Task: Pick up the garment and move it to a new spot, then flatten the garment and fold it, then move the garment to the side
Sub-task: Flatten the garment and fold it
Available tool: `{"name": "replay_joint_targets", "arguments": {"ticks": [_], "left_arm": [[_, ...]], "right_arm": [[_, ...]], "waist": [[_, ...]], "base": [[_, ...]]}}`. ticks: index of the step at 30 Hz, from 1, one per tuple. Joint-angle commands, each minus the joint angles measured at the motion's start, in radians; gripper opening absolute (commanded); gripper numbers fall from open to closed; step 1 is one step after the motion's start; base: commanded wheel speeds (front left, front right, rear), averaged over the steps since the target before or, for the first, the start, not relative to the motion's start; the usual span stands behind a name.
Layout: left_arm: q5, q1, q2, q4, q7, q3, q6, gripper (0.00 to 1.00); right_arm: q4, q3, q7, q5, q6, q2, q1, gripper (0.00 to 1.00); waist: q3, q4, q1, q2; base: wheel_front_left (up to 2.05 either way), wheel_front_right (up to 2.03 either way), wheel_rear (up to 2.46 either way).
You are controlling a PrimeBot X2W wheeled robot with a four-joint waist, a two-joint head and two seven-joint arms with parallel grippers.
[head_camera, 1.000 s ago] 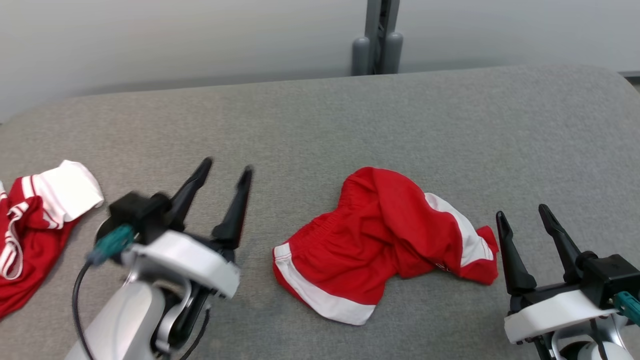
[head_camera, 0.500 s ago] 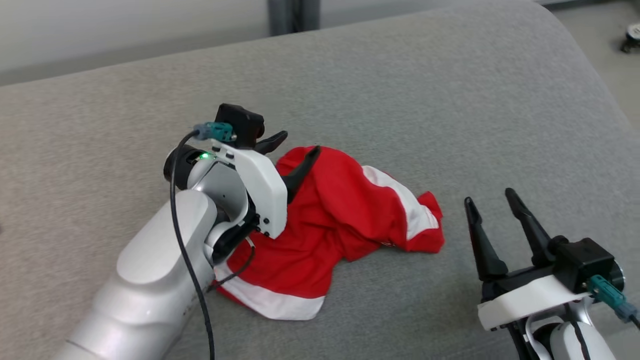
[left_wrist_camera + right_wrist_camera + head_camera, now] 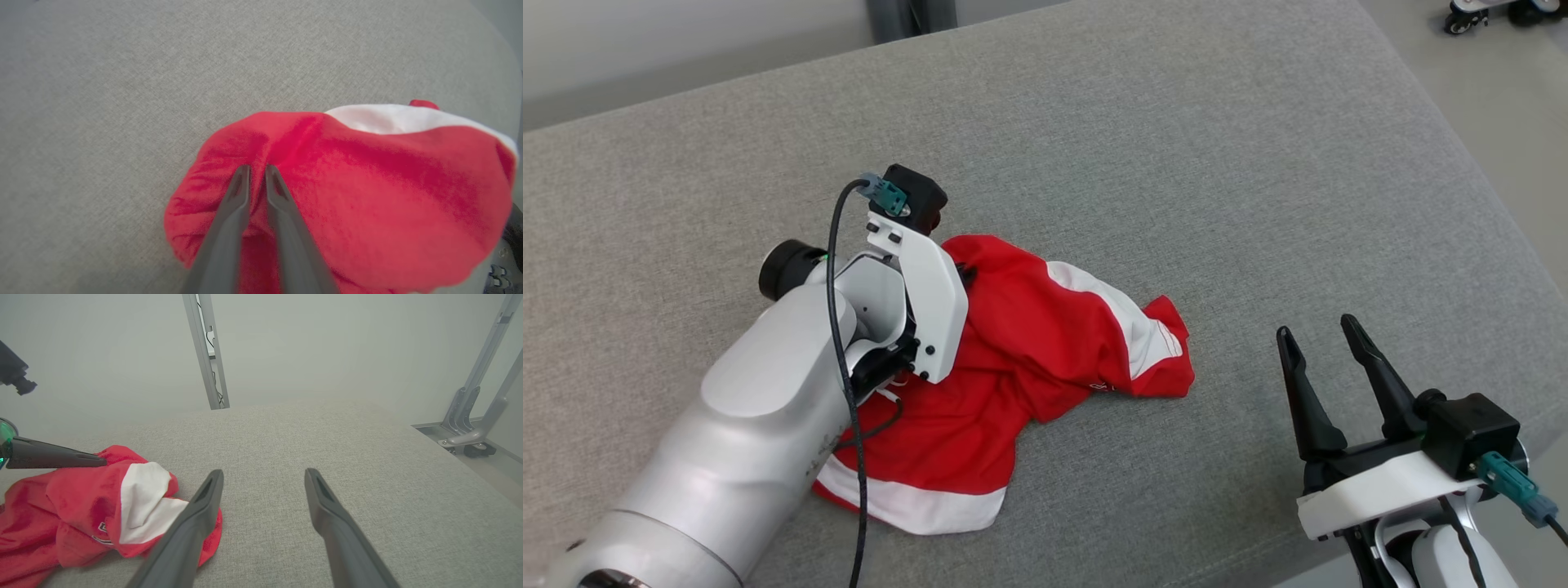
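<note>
- Garment (image 3: 1029, 351): red, crumpled in a heap at the centre of the head view, lying on the grey surface (image 3: 1176, 163).
- White panel (image 3: 1123, 314): ran across the garment's upper right part, toward its right tip.
- White band (image 3: 915, 506): edged the garment's lower end, at lower centre-left of the head view.
- Left gripper (image 3: 256, 173): in the left wrist view its two fingers stood almost together, tips pressed into the red cloth with a raised fold pinched in the narrow gap between them. The spot lay near the garment's left edge in that view; in the head view it was the garment's upper left end, half hidden behind the white wrist.
- Left arm: pale, reached up from the lower left of the head view and covered the garment's left side; a dark cable (image 3: 837, 327) ran along it.
- Right gripper (image 3: 1316, 327): at the lower right of the head view, fingers spread wide, holding nothing, well apart from the garment.
- Right wrist view: garment (image 3: 73, 506) at lower left, bare surface between the spread fingers.
- Post (image 3: 206, 355): grey metal, tilted, at upper centre against the pale wall.
</note>
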State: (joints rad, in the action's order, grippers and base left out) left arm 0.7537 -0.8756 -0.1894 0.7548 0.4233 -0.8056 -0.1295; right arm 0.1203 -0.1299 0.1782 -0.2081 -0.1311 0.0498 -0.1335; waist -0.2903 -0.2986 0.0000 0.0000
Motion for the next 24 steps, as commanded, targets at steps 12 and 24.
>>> {"name": "replay_joint_targets", "arguments": {"ticks": [12, 24], "left_arm": [[-0.106, -0.076, -0.092, -0.189, -0.301, -0.043, 0.038, 0.0], [-0.171, 0.352, -0.247, -0.67, -0.417, -0.092, 0.285, 0.0]], "right_arm": [[-0.014, 0.06, -0.009, 0.011, 0.001, 0.003, -0.004, 1.0], [-0.074, 0.109, -0.065, 0.031, 0.001, 0.004, 0.019, 1.0]], "waist": [[0.024, 0.1, 0.0, 0.0], [0.027, 0.245, 0.0, 0.0]], "base": [[0.0, 0.0, 0.0], [0.0, 0.0, 0.0]]}}
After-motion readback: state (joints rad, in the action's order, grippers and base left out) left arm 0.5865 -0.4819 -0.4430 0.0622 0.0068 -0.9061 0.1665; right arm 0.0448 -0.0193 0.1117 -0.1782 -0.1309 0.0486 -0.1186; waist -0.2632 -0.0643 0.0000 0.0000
